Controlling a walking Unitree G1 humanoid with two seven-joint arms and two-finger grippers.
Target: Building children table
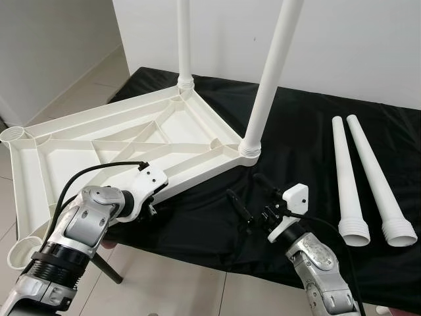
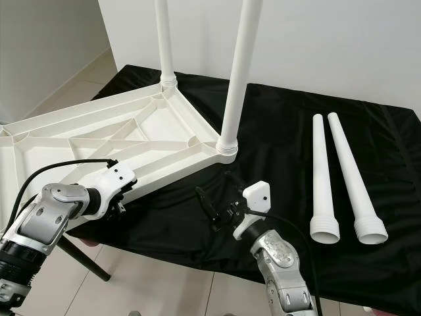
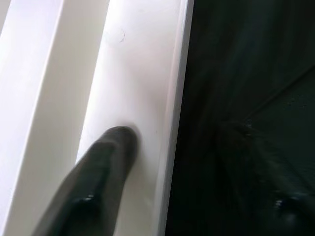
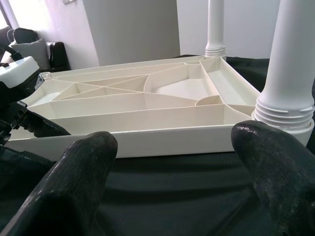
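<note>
Right tool [image 1: 253,196] before tabletop [image 1: 99,141], loose legs [image 1: 368,181] aside

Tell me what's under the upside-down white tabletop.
The tabletop rests on a black cloth. Its left end overhangs tiled floor. The surface beneath the cloth is covered.

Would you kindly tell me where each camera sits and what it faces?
Left and right eye views: on the head, looking down at the upturned tabletop on the black cloth; both arms show.
Left wrist view: along a finger resting inside the tabletop's edge.
Right wrist view: between open fingers toward the tabletop's side.
All share the tabletop.
</note>
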